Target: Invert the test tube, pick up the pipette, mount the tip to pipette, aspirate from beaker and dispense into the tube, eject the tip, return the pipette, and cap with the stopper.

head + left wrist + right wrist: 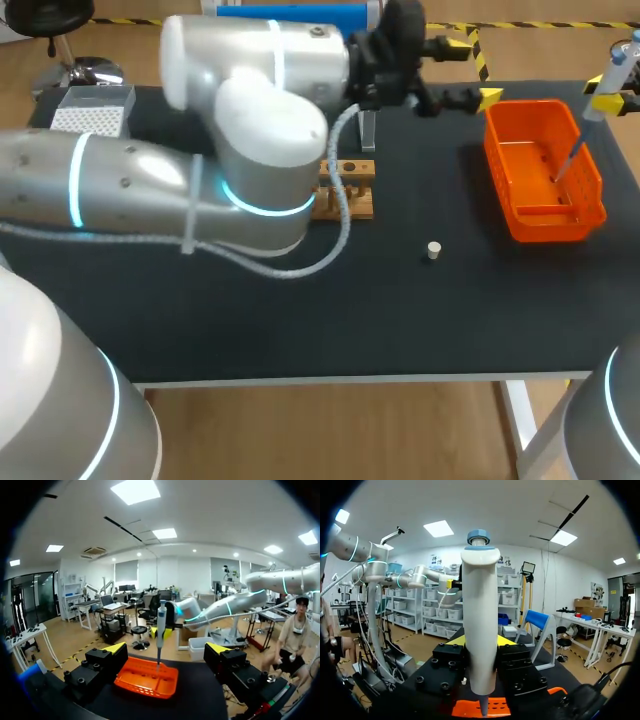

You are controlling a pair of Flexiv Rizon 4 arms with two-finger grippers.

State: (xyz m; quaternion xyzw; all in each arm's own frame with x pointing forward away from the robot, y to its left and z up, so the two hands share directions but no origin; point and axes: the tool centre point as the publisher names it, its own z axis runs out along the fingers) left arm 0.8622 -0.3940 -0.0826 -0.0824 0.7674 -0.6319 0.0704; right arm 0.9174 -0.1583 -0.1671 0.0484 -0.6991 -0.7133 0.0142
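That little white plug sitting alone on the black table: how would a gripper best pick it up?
Pinch the stopper across its round sides, coming straight down from above. It is small and low, seems to stand on end, and has bare table all round, so there is room on either side.

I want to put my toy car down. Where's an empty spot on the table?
Bare: the front strip of the table, nearer than the white stopper, and the patch between stopper and orange basket. Crowded: around the wooden rack, under the left arm.
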